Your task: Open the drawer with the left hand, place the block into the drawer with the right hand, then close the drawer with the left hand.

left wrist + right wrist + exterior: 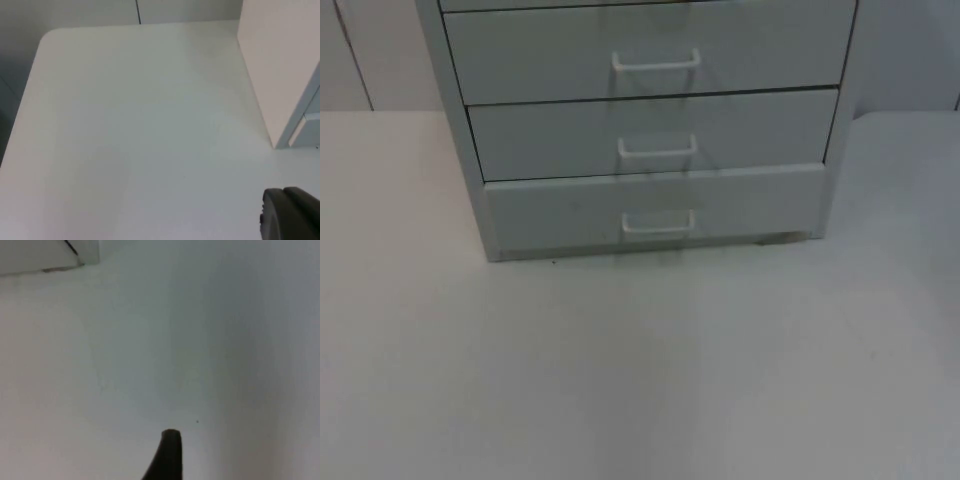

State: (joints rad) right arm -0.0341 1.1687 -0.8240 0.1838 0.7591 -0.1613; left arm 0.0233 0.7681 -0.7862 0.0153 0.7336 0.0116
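A: Where was the drawer found in relation to the left claw (290, 215)?

B: In the top view the cabinet (460, 120) was set at the upper middle of the frame, on the bench (640, 380), with three drawer fronts stacked one above another. Every front appeared shut but the lowest, which stood slightly open. The lowest drawer (550, 210) was met at the bench's level, and its handle (658, 223) was laid with its long axis across the frame, left to right. In the left wrist view the cabinet's plain side wall was seen close by the left claw, and a sliver of its front edge beyond. So the left claw was judged to be off to the cabinet's side and the nearer one to it. A swing round to the front would be called for before a handle could be hooked.

A: And the right claw (167, 455)?

B: It was held above bare bench, with the cabinet's bottom corner some way ahead of it. That arm was judged to be moving.

A: Was either claw seen open or closed?

B: The left one was closed. That could not be told for the right one.

A: What else was left uncertain?

B: The block's place could not be determined, nor which of the three drawers was meant. The cabinet's top was cut off by the frame's upper edge.
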